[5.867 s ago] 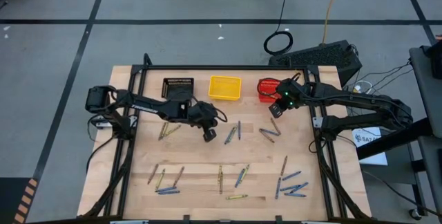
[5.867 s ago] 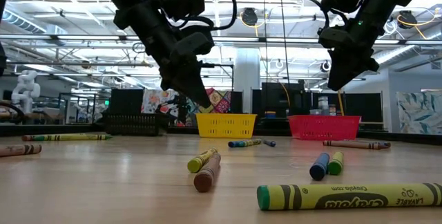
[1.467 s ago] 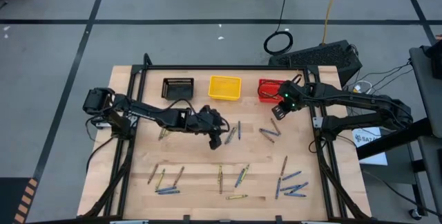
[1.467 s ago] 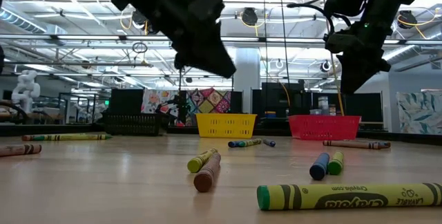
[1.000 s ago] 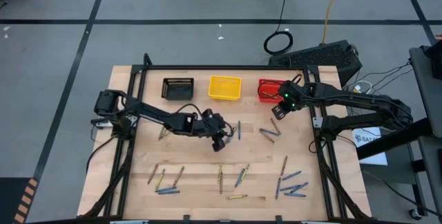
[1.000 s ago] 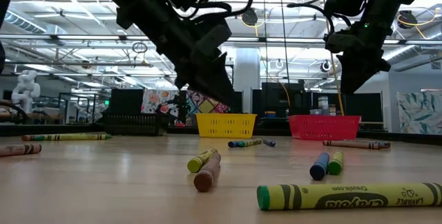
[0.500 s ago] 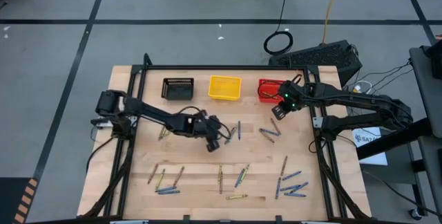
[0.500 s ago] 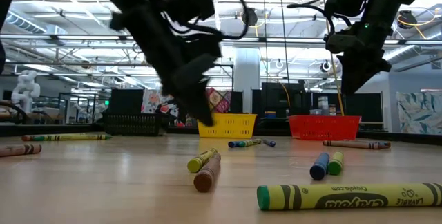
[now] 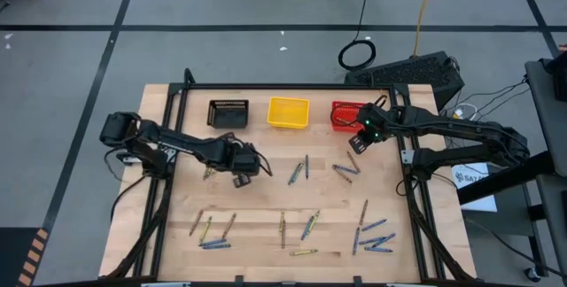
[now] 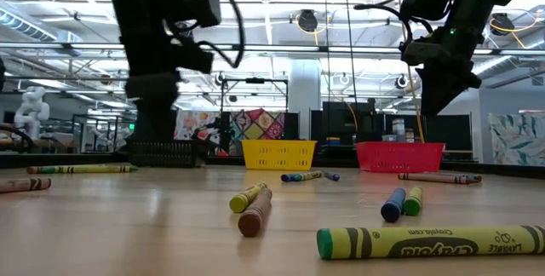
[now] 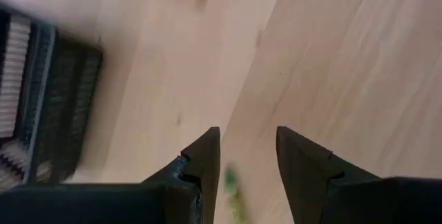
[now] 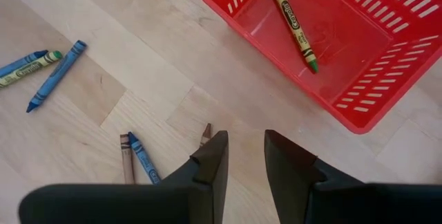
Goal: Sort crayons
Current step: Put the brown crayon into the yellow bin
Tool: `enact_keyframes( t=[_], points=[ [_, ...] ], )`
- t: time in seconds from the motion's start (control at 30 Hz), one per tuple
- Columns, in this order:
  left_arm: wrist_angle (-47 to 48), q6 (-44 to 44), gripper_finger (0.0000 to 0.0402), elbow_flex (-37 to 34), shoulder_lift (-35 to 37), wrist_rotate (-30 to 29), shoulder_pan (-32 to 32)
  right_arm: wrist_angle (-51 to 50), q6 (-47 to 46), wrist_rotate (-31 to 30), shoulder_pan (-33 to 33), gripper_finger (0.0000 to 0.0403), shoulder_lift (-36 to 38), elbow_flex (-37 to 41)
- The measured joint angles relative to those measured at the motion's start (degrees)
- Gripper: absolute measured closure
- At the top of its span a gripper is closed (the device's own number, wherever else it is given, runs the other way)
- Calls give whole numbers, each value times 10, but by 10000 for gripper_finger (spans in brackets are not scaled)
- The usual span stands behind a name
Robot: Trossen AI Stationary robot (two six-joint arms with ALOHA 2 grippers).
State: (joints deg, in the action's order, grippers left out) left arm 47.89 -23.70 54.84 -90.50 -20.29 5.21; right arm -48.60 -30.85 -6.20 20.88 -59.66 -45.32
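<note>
Fingers of my left gripper (image 11: 245,172) stand apart and empty above bare wood, near the small black mesh basket (image 9: 228,112), poised, I judge, for a pick from the pair of crayons beside it (image 9: 213,168). A blurred green crayon tip (image 11: 231,186) shows between them; what it belongs to is cut off. My right gripper (image 12: 243,158) hangs parted, holding nothing, beside the red mesh basket (image 12: 235,6), where one green crayon (image 12: 293,25) already lies. Blue, olive and brown crayons (image 9: 306,225) lie scattered over the wooden table (image 9: 257,207); the yellow mesh basket (image 9: 289,112) looks empty.
</note>
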Motion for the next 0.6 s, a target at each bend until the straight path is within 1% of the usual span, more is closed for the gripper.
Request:
enact_keyframes(
  t=[0.13,0.4,0.6],
  points=[
    [14,1,270,-7,14,26,0,-2,0,2,0,321,0,0],
    [86,4,270,-8,80,29,0,-7,-1,3,0,321,0,0],
    [88,16,270,-8,137,30,-18,-5,-29,3,0,321,0,0]
  ],
)
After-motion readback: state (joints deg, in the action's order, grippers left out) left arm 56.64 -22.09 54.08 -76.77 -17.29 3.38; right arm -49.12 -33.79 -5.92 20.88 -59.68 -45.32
